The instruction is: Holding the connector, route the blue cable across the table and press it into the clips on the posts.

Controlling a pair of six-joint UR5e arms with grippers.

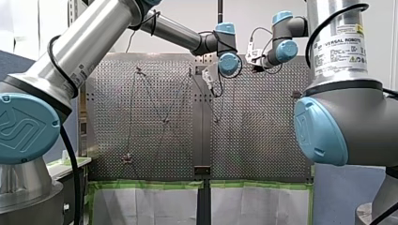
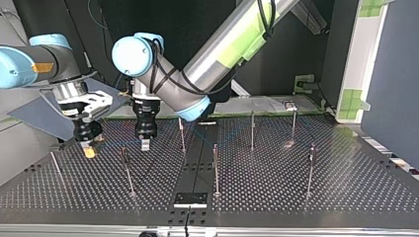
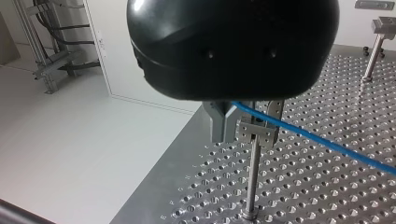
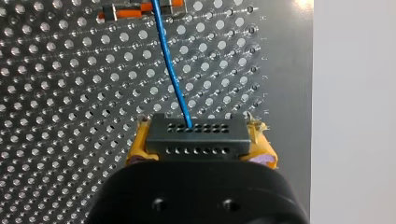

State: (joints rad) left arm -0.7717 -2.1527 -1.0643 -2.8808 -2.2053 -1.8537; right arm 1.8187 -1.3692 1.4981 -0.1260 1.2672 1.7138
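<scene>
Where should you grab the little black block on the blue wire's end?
Probably by its two short ends, coming from behind, opposite the holed face where the blue cable leaves. The connector is a flat-sided block, so pads sit square there and the cable stays free. My right gripper holds it that way, yellow pads on each end.
</scene>
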